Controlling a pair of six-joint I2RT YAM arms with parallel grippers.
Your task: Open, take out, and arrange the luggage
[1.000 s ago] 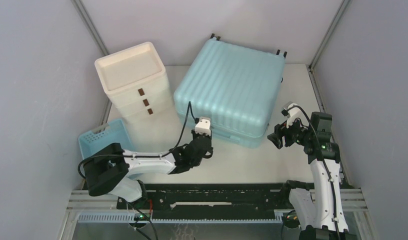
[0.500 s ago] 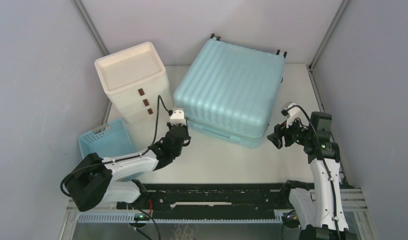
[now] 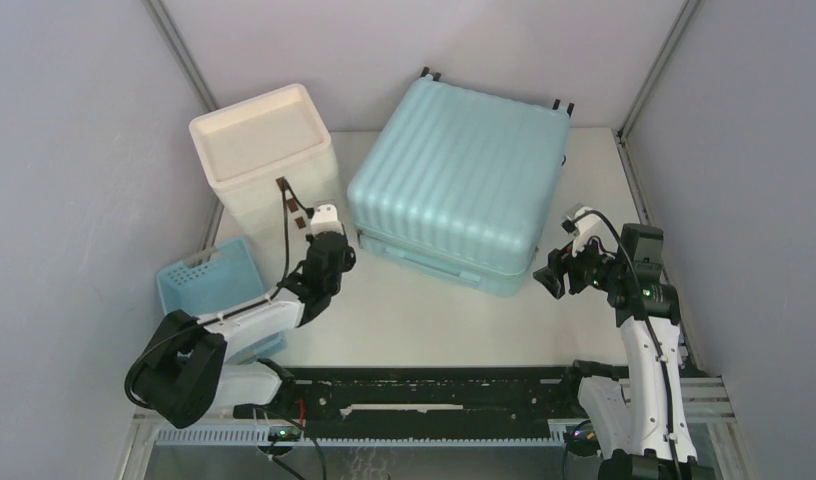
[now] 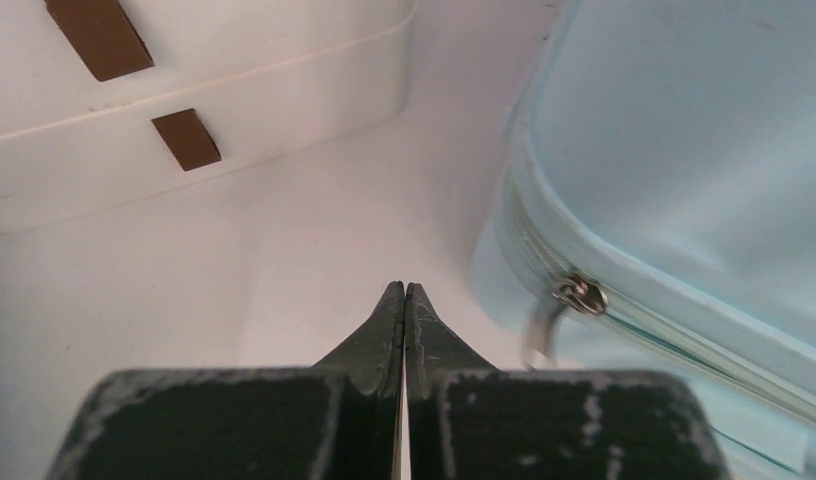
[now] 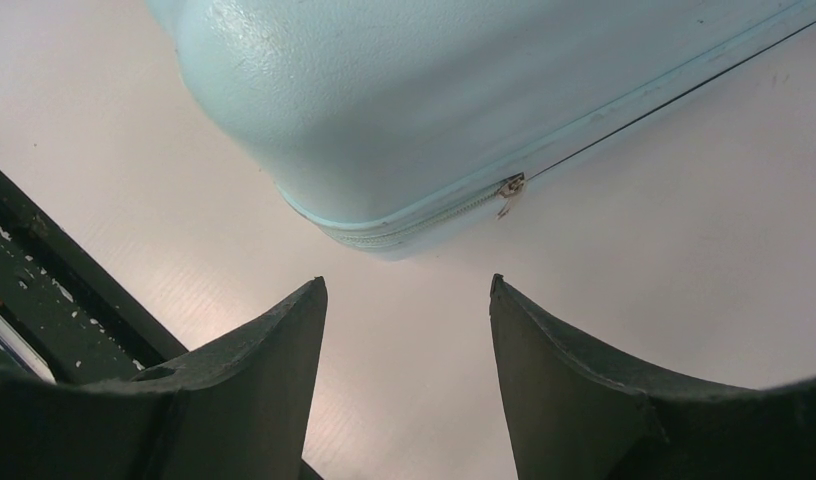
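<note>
Two arms flank one closed case.

Top view: the luggage (image 3: 454,180) lies flat on the bench (image 3: 434,320), upper centre-right of the frame, ribbed shell up, wheels (image 3: 430,74) toward the rear wall. A white drawer unit (image 3: 264,150) stands upper left and a blue basket (image 3: 209,275) lower left. The left claw (image 3: 329,235) sits in the gap between the drawer unit and the case's left corner. The right claw (image 3: 544,281) hovers off the lower right corner, clear of the shell.

Left wrist view: the left claw's fingers are pressed together, holding nothing, over bare bench. A metal zip pull (image 4: 581,295) shows on the seam at right of frame, near the tips but untouched.

Right wrist view: the right claw's fingers stand apart, empty. The case corner fills the upper frame, and a second zip pull (image 5: 510,187) hangs on the seam up and right of the gap, untouched.

Assessment: the shell looks stiff, smooth and probably slippery, too broad for either claw to span and likely heavy to shift. Recommended holds are the zip pulls, pinched and drawn along the seam, then the lid edge for lifting. The pulls are small and may slip
</note>
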